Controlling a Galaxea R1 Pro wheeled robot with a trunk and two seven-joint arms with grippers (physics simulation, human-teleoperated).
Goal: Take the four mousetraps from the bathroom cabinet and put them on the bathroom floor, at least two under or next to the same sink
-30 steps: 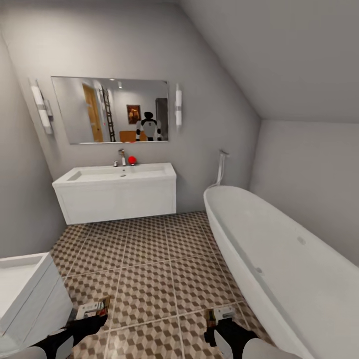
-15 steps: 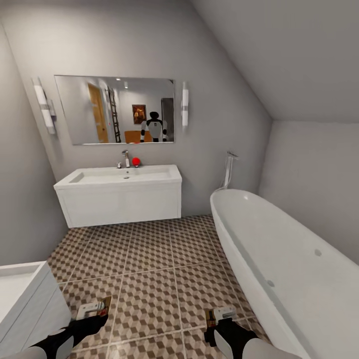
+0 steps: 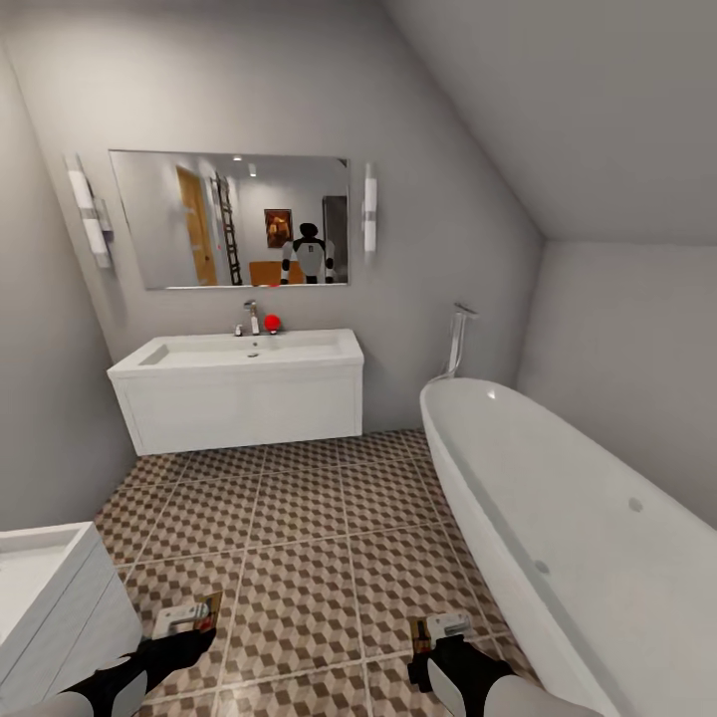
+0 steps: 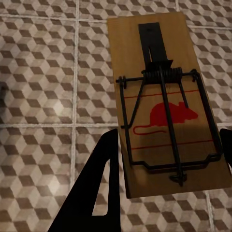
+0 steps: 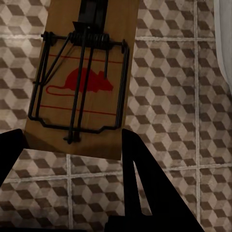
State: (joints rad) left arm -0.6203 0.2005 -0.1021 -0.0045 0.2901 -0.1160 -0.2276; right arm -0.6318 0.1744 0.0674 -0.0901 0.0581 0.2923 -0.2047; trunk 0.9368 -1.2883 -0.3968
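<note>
The view has settled after its swing, sink point(image 3: 239, 351) upper left across the floor point(image 3: 319, 518), left gripper point(image 3: 187, 619) and right gripper point(image 3: 439, 629) each clamping a mousetrap point(image 4: 166, 104), ready for placing.

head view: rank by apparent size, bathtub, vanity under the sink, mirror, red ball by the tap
1. bathtub, largest, though it sits nearest the camera, which inflates it
2. and 3. mirror and vanity: they look about alike, so no ranking between them
4. red ball, by far the smallest
</note>
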